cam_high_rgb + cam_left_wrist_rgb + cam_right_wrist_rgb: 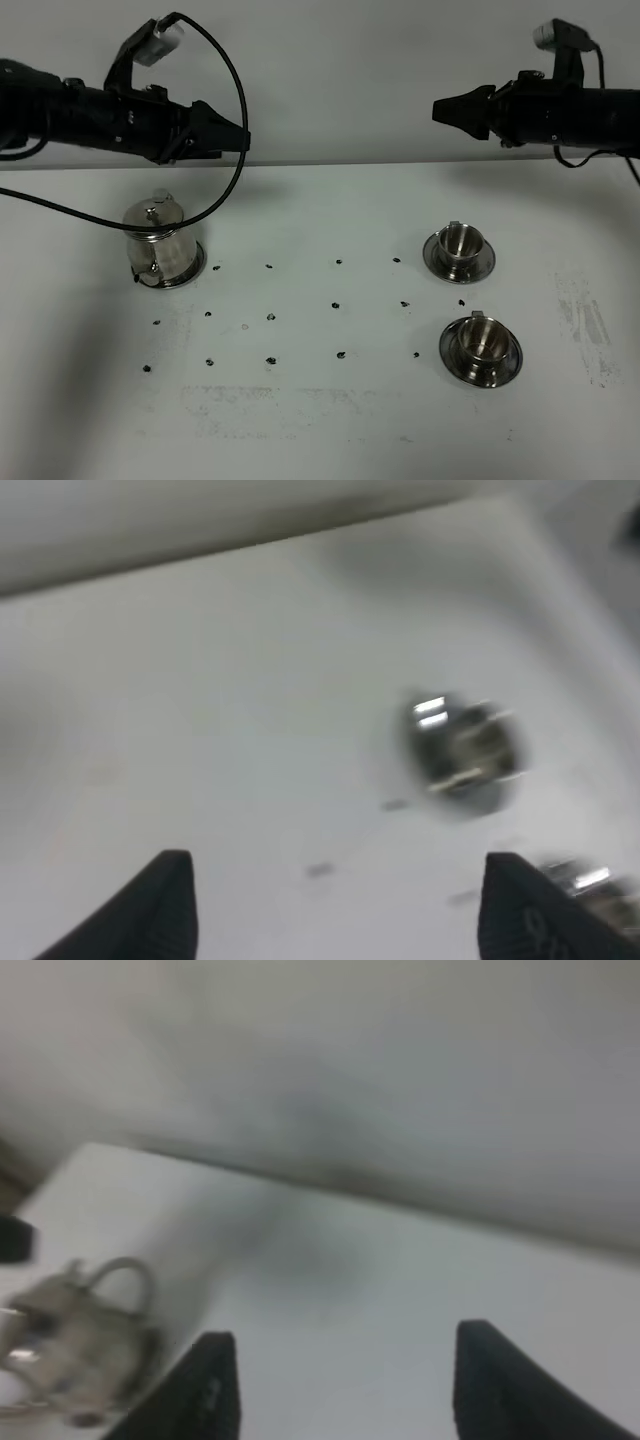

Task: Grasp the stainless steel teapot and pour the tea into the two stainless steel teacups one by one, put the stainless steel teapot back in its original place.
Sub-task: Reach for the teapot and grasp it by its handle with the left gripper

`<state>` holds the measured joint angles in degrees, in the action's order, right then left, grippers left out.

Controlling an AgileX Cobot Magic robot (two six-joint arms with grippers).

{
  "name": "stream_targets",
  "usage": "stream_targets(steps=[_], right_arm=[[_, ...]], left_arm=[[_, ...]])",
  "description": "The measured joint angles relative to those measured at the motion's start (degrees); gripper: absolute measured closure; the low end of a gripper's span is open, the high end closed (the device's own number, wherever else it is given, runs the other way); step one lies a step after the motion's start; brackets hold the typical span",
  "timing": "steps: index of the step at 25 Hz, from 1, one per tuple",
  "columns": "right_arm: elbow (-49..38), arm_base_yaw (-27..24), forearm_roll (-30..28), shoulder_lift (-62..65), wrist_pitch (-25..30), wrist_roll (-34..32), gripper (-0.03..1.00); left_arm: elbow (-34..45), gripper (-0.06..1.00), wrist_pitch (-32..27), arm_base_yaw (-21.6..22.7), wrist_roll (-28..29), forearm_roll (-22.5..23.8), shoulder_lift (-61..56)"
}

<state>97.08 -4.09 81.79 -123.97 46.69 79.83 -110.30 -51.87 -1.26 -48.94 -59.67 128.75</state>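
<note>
Exterior high: teapot (pixel 160 245) sits below the left fingers (pixel 228 133) (spread, not touching).

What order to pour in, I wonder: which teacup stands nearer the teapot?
The rear teacup, level with the teapot; the other teacup sits farther forward.

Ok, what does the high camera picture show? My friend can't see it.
A shiny teapot stands on the left of a white table; a far cup and a near cup stand on the right. Above them the left gripper and right gripper hang in the air, holding nothing.
</note>
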Motion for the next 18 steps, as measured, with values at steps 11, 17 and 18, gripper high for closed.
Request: stream_targets(steps=[11,17,18], right_arm=[[0.00,3.00,-31.03,9.30,-8.32,-6.55,0.53],[0.00,9.73,-64.75,16.16,-5.36,-31.26,0.58],[0.00,10.17,-67.82,17.46,-4.25,-35.28,0.59]], left_arm=[[-2.60,0.34,3.22,0.24,8.43,29.16,-5.14],[4.33,0.34,5.93,0.24,12.23,34.54,-13.77],[6.52,0.34,7.15,0.24,12.37,35.11,-16.05]])
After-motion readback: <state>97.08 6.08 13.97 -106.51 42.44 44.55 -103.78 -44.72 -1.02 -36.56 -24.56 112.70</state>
